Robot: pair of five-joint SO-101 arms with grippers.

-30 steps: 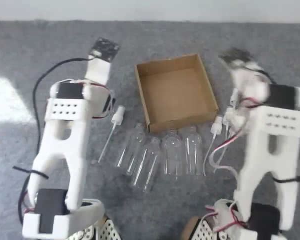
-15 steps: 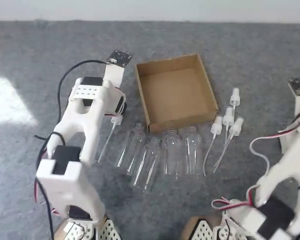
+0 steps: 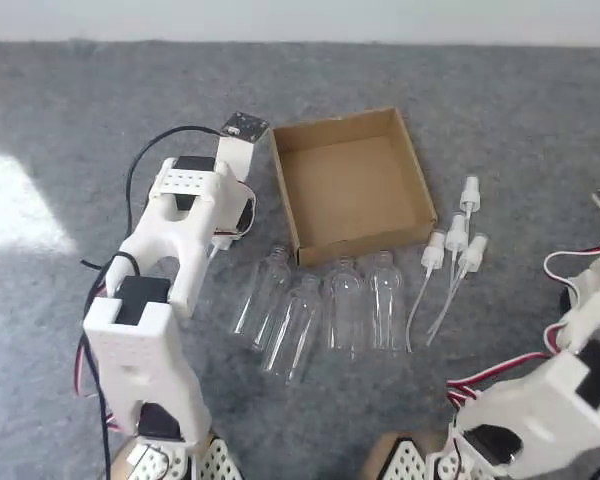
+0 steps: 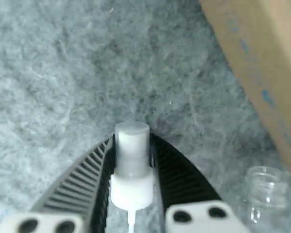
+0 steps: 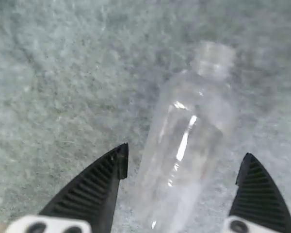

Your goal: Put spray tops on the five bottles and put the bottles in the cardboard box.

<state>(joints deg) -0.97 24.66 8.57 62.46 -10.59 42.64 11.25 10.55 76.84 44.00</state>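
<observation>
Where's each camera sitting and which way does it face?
High view: fixed above the table, looking down on box, four bottles, left arm, right arm.
Left wrist view: on the left arm, looking down its gripper, shut on a spray top.
Right wrist view: on the right arm, looking down through its open gripper at a bottle.
High and left wrist views share the box.

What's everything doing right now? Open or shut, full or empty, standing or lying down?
cardboard box: open, empty.
four bottles: lying down, no tops.
fifth bottle: lying down, no top.
four spray tops: lying loose beside the box.
lone spray top: gripped.
left gripper: jaws shut on the lone spray top.
right gripper: jaws open, either side of the fifth bottle.
</observation>
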